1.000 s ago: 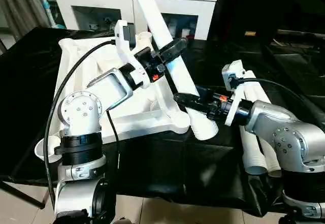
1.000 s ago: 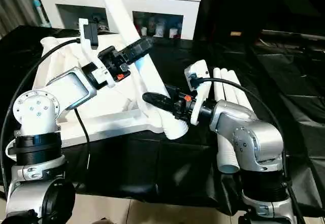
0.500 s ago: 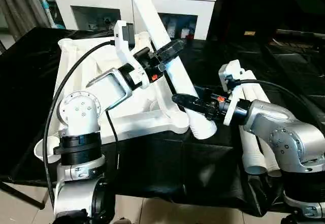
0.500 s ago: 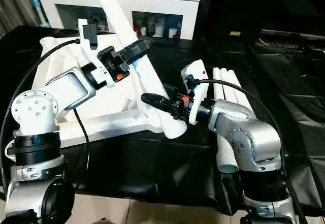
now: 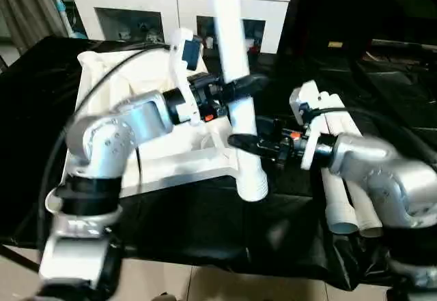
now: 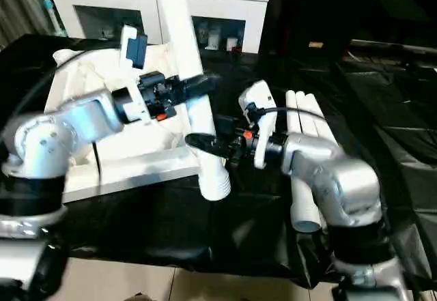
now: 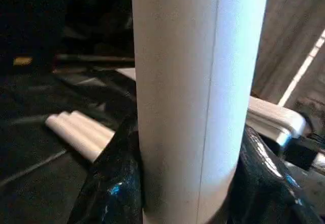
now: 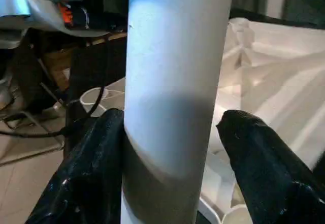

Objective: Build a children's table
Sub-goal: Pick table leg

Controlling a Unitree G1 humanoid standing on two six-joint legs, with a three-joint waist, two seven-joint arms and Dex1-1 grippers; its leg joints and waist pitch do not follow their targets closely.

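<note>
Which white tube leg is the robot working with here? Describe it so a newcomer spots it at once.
Start at the white ribbed tabletop lying upside down on the black cloth. At its near right corner one long white tapered tube leg stands nearly upright, between the left gripper and right gripper. The spare legs lie flat.

Looks like an indoor robot test setup in a furnished room, part lab, part living space. Work surface is a table draped in black cloth (image 5: 205, 233). Past the left gripper (image 5: 239, 86), a white cabinet (image 5: 136, 1) with glass doors, small items on its shelves. Curtain (image 5: 27, 7) off to that gripper's outer side. Light tiled floor (image 5: 20, 280) under the table edge.
</note>
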